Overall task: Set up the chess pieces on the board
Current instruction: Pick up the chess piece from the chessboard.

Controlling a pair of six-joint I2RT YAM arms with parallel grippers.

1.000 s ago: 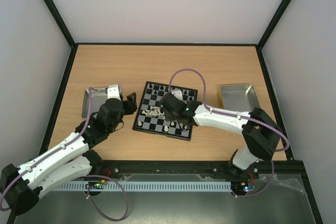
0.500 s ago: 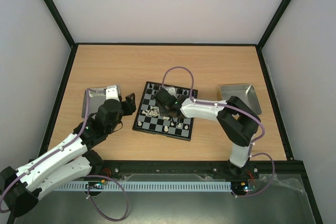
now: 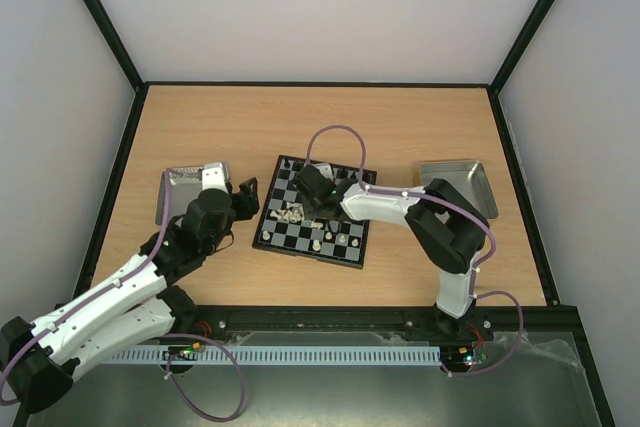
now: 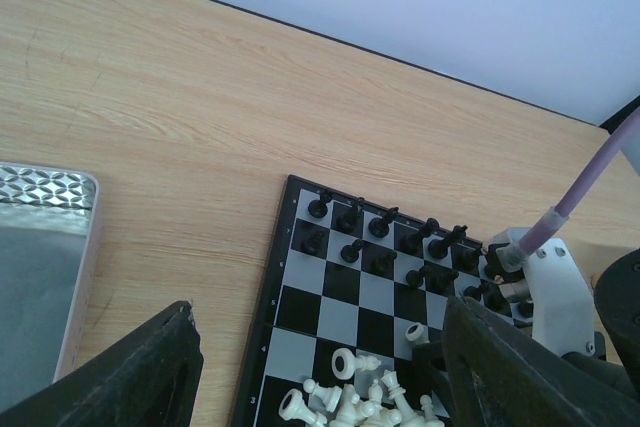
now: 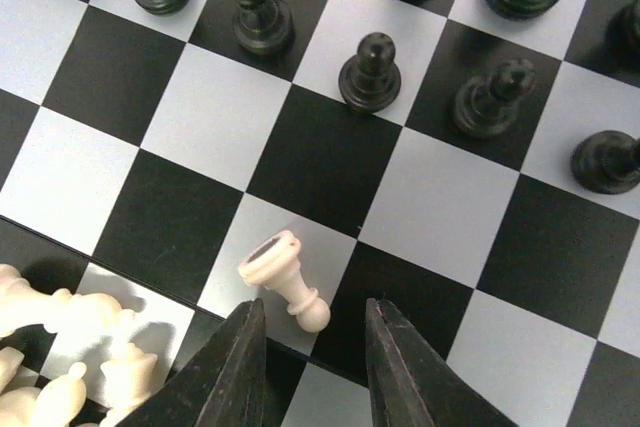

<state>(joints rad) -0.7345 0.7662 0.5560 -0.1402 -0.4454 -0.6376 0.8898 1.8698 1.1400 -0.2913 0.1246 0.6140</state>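
Note:
The board (image 3: 284, 233) lies on the table between my arms. Black pieces (image 4: 400, 241) stand in its far rows. Cream-white pieces (image 3: 292, 214) lie in a heap on its near left squares, also in the left wrist view (image 4: 362, 402). My right gripper (image 3: 313, 187) hovers low over the board's middle, open. In the right wrist view its tips (image 5: 313, 319) flank the head of a fallen cream pawn (image 5: 283, 275) without touching it. My left gripper (image 3: 246, 197) is open and empty just left of the board, and its fingers (image 4: 150, 367) frame the board.
A shiny metal tray (image 3: 181, 190) lies left of the board, under the left arm, and shows in the left wrist view (image 4: 40, 277). A second metal tray (image 3: 456, 185) lies right of the board. A few white pieces (image 3: 330, 240) stand near the board's front edge.
My right arm has folded in and its gripper has moved left and farther over the board, down to the fallen pawn. The left arm has hardly moved.

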